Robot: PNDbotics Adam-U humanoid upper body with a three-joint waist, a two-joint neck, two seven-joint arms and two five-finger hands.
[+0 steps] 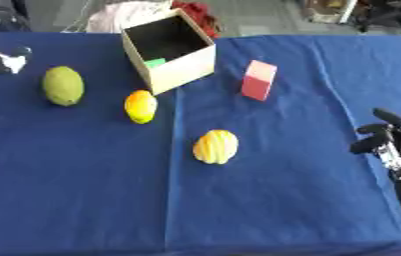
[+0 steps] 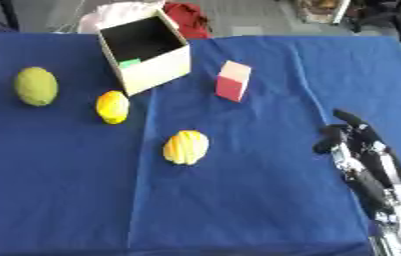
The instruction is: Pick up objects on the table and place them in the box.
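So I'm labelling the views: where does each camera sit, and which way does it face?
Left eye view: in the head, looking down at the blue table; left hand at the left edge, right hand at the right.
Right eye view: same head, nearly the same picture; the right hand shows fuller.
Both show the box and the four loose things.
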